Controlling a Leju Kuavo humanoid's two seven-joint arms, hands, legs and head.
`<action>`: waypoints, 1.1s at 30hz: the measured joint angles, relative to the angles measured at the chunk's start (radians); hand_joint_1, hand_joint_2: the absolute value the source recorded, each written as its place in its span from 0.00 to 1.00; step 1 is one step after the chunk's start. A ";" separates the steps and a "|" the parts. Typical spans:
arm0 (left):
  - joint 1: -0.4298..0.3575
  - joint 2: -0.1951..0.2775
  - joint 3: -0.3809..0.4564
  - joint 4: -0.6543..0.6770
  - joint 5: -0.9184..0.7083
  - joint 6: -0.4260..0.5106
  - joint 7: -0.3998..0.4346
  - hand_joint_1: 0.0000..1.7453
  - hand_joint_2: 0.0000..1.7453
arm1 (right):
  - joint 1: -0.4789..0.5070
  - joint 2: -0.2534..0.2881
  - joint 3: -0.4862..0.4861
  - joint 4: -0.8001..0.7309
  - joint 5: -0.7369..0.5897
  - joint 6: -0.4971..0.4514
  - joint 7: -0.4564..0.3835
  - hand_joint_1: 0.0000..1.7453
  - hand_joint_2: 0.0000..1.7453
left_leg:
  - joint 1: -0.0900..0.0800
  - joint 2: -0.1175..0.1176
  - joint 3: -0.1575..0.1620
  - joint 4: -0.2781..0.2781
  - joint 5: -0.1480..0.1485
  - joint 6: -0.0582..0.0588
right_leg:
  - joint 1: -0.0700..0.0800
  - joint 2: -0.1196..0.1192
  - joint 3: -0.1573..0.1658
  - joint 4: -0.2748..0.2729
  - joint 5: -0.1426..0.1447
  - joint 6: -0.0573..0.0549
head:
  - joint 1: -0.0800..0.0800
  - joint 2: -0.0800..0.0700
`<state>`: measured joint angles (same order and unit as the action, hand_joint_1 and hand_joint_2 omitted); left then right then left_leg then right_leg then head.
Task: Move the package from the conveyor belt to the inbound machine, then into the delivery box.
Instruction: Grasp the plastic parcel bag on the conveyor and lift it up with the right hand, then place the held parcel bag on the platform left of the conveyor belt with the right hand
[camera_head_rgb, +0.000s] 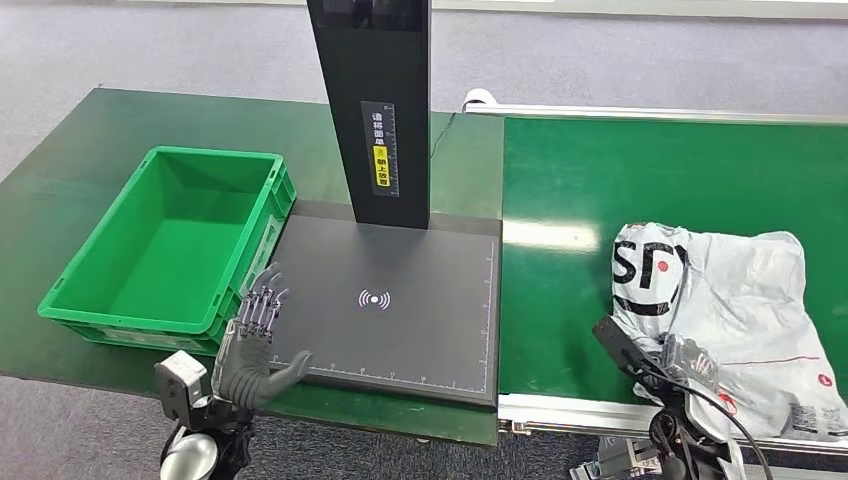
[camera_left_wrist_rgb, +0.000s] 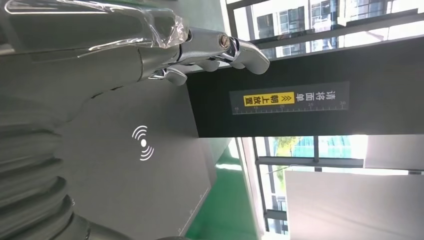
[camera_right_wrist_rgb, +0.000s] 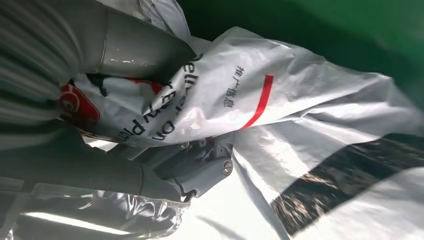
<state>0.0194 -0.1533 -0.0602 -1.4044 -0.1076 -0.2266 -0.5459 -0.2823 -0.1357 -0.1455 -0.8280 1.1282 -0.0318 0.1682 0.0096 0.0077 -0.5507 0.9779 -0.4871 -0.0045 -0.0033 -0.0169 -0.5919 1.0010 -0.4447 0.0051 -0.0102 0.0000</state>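
Clearly, the package (camera_head_rgb: 745, 300), a white and grey plastic courier bag with black letters, lies crumpled on the green conveyor belt (camera_head_rgb: 600, 180) at the right, near the belt's front edge. Its long axis runs roughly from the side of the inbound machine (camera_head_rgb: 400, 300) toward the right front corner of the head view, and the end with the large black logo points toward the machine. The right hand (camera_head_rgb: 685, 360) is at the near edge of the bag; in the right wrist view its thumb (camera_right_wrist_rgb: 140, 47) lies over a printed fold of the package (camera_right_wrist_rgb: 280, 100) and its darker fingers (camera_right_wrist_rgb: 200, 172) sit under that fold, so the fingers are grasping the package. That view also shows a red stripe and small print on the bag. The left hand (camera_head_rgb: 255, 345) hovers at the front left corner of the machine's black plate, between it and the green delivery box (camera_head_rgb: 175, 240) on the counter (camera_head_rgb: 60, 160), with fingers released and spread, holding nothing. In the left wrist view the fingers (camera_left_wrist_rgb: 235, 50) are stretched out above the plate, and the white signal mark (camera_left_wrist_rgb: 143, 143) and the yellow label (camera_left_wrist_rgb: 267, 99) on the black post are seen from close by.
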 joint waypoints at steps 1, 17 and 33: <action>0.001 0.000 0.002 -0.002 -0.001 -0.002 0.000 0.00 1.00 | 0.003 0.007 -0.006 -0.015 -0.050 -0.004 -0.040 1.00 1.00 | 0.000 0.000 0.000 0.000 0.000 0.000 | 0.000 0.000 0.000 0.000 0.000 0.000 | 0.000 0.000; 0.010 -0.010 0.023 -0.025 0.012 0.025 -0.044 0.00 1.00 | 0.045 0.127 0.004 -0.353 -0.639 -0.097 -0.551 1.00 1.00 | 0.000 0.000 -0.001 0.000 0.000 0.000 | 0.000 0.000 -0.001 0.000 0.000 0.000 | 0.000 0.000; -0.025 -0.023 0.046 -0.055 -0.025 0.154 -0.100 0.00 1.00 | 0.104 0.113 0.466 -0.568 -0.450 0.094 -0.633 1.00 1.00 | 0.000 0.001 0.000 0.000 0.000 0.000 | 0.000 0.000 -0.001 0.000 0.000 0.000 | 0.000 0.000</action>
<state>-0.0054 -0.1759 -0.0139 -1.4599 -0.1326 -0.0728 -0.6457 -0.1786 -0.0231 0.3204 -1.3961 0.6787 0.0620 -0.4648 0.0096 0.0084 -0.5512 0.9777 -0.4868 -0.0048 -0.0031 -0.0166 -0.5927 1.0011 -0.4448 0.0050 -0.0103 0.0000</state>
